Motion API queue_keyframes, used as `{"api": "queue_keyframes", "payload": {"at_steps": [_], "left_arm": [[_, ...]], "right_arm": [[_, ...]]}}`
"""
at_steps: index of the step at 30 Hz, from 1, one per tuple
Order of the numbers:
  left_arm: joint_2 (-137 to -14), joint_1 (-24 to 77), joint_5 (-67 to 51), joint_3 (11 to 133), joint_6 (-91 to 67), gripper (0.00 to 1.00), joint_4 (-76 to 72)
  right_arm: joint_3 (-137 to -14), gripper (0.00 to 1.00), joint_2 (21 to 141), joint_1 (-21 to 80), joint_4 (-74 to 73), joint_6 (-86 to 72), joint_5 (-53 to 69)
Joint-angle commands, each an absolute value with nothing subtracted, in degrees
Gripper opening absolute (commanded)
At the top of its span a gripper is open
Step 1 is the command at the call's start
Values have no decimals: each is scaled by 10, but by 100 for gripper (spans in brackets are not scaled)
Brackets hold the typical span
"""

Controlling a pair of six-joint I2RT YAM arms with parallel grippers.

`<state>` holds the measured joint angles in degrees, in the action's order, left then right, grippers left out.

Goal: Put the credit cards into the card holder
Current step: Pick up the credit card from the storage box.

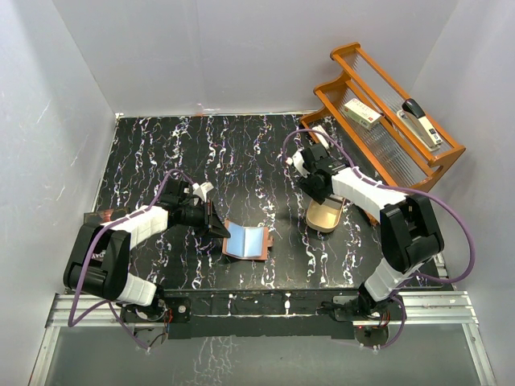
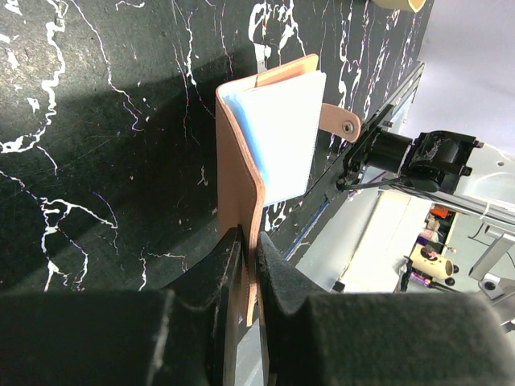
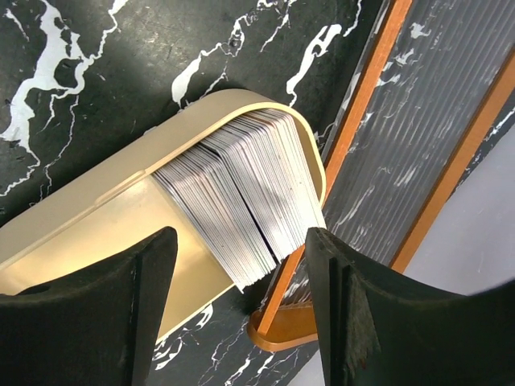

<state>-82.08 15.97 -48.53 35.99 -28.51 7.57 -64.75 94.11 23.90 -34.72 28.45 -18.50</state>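
The card holder, reddish-brown leather, lies open on the black marbled table with a light blue-white face showing inside. My left gripper is shut on its left edge. In the left wrist view the leather flap stands pinched in the left gripper, and the snap tab sticks out at the far side. A leaning stack of credit cards fills one end of the tan oval dish, seen edge-on. My right gripper hangs open just above that stack, touching nothing.
A wooden rack stands at the back right holding a stapler and a small box. Its foot lies right beside the dish. White walls enclose the table on three sides.
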Motion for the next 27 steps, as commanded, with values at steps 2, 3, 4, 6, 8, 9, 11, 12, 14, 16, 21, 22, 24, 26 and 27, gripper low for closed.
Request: {"api": "queue_keyframes", "payload": {"at_steps": [2, 3, 4, 6, 8, 9, 11, 12, 14, 16, 21, 22, 24, 26, 27], "left_arm": [[-810, 162, -509, 365, -280, 9, 78], [-811, 162, -509, 366, -280, 9, 79], [-812, 162, -509, 367, -278, 9, 81], [-810, 162, -507, 367, -278, 9, 82], [-806, 162, -504, 365, -278, 9, 84], [-804, 162, -502, 364, -278, 9, 84], [-804, 162, -501, 364, -278, 9, 84], [-806, 162, -501, 365, -277, 9, 84], [-811, 162, -504, 367, -276, 9, 84], [-816, 162, -507, 367, -276, 9, 84], [-818, 162, -508, 367, -278, 9, 81], [-819, 162, -509, 367, -278, 9, 81], [-821, 162, -511, 368, -278, 9, 81], [-823, 162, -512, 368, -278, 9, 81], [-822, 162, -513, 368, -278, 9, 81]], "right_arm": [[-640, 62, 939, 239, -284, 292, -218], [-639, 61, 940, 239, -279, 292, -221], [-638, 60, 942, 239, -277, 293, -222], [-638, 59, 946, 239, -279, 298, -214], [-639, 59, 946, 239, -281, 298, -203], [-636, 60, 943, 239, -282, 300, -196], [-628, 62, 937, 239, -277, 304, -187], [-621, 63, 934, 239, -275, 306, -183], [-614, 63, 930, 239, -276, 307, -174], [-613, 63, 928, 241, -284, 301, -167], [-589, 63, 912, 243, -273, 303, -183], [-583, 63, 912, 243, -266, 305, -194], [-573, 61, 914, 243, -247, 308, -218], [-572, 59, 918, 243, -231, 313, -234], [-571, 58, 917, 243, -225, 315, -240]]}}
